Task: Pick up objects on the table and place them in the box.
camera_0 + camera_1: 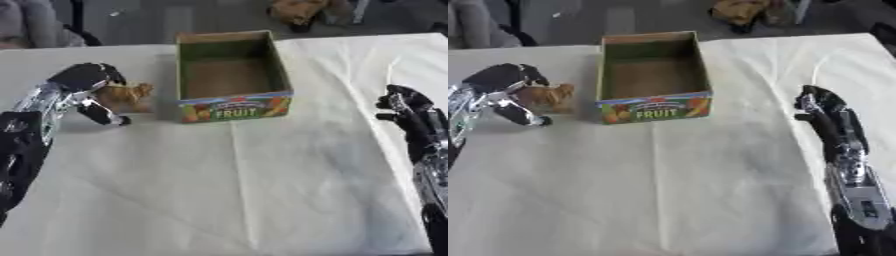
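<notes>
We see the left hand point(87, 80) over a small orange-brown object point(125, 94) sitting on the tabletop point(262, 190) just left of the box point(229, 77). Its fingers point(103, 114) are curled down around the object's near side, thumb side above it; looks like they're open around it, and contact is hard to confirm from here. Object appears to still be on the white cloth, not lifted. Box is an open cardboard tray with "FRUIT" on the front, interior looks empty. Right hand point(820, 107) hangs at the right edge of the tabletop, well apart from the box, fingers loosely bent, holding nothing.
</notes>
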